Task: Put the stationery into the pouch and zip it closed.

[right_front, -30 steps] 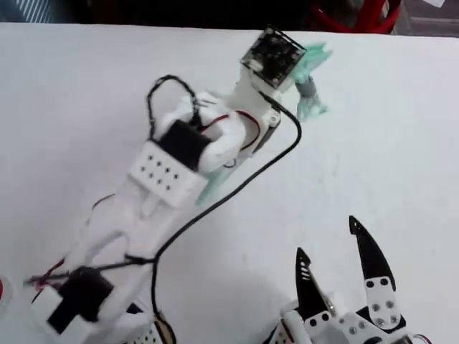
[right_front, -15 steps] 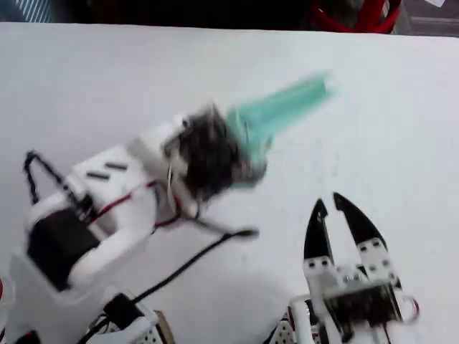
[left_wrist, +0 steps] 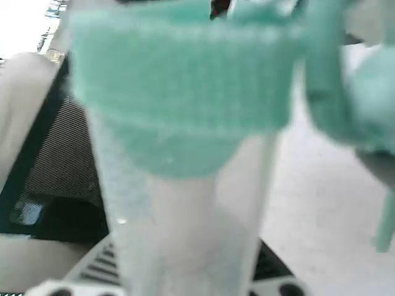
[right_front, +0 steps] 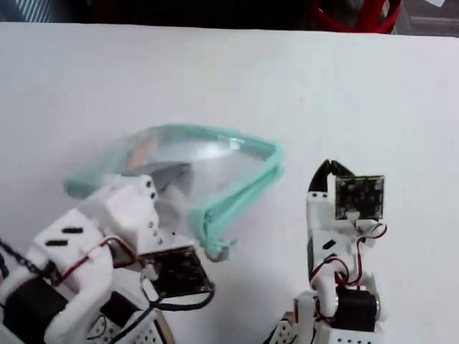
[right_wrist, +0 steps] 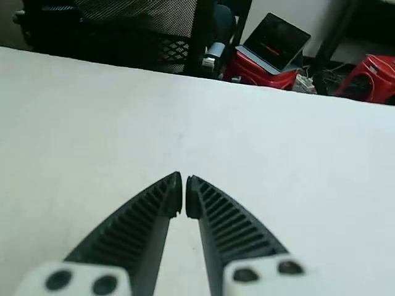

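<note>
the pouch (right_front: 201,154), clear-walled with teal trim, is up off the table (right_front: 373,86) at about 9 o'clock from the centre of the high view. its long axis runs roughly from 8 o'clock to 2 o'clock. the left gripper (right_front: 163,179) sits under and behind the clear wall near the pouch's 7 o'clock side. from how the pouch hangs over it, and from how close the teal fabric and clear plastic sit to the left wrist camera, i judge its jaws are clamped on the pouch, though the pinch itself is veiled. the right gripper (right_front: 328,170) stands at about 4 o'clock in the high view with its tips aimed toward 12 o'clock. its jaws are drawn together with only a sliver between the tips, holding nothing, over bare table. the relation that matters is that the pouch's nearer end lies at about 10 o'clock from the right gripper, near but apart. a teal band (right_front: 240,197) slants from that end down toward 7 o'clock, ending in a small dangling tab (right_front: 221,249) that may be the zip pull. so the right arm is the free one and the one placed to work that edge, but its jaws point past the pouch rather than at it, and it would need to turn toward 9 or 10 o'clock. a faint warm smudge shows through the clear wall toward 10 o'clock, too blurred to name. no writing or label on the pouch can be read.
</note>
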{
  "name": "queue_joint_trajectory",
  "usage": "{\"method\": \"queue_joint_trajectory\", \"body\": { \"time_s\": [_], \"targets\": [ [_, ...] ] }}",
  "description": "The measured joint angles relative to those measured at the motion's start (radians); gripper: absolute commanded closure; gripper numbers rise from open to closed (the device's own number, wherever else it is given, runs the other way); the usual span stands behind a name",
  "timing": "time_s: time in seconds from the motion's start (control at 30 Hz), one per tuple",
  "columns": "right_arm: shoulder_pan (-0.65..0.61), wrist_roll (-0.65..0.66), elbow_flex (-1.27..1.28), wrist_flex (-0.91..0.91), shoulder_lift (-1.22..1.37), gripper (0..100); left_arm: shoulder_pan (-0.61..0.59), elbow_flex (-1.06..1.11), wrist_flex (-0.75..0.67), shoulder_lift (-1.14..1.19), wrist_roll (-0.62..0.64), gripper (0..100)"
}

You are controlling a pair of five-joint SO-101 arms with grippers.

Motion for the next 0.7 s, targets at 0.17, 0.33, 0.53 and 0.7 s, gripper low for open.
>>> {"method": "queue_joint_trajectory", "body": {
  "time_s": [0.17, 0.33, 0.53, 0.7],
  "targets": [
    [0.014, -0.031, 0.130, -0.114, 0.003, 98.0, -0.192, 0.327, -0.307, -0.184, -0.006, 98],
    [0.026, -0.031, 0.203, -0.190, 0.005, 97.8, -0.310, 0.621, -0.628, -0.158, -0.048, 98],
    [0.023, -0.031, 0.229, -0.195, 0.005, 97.8, -0.338, 0.678, -0.715, -0.051, -0.087, 95],
    [0.023, -0.031, 0.229, -0.195, 0.005, 97.8, -0.259, 0.674, -0.698, 0.031, -0.089, 95]
  ]
}}
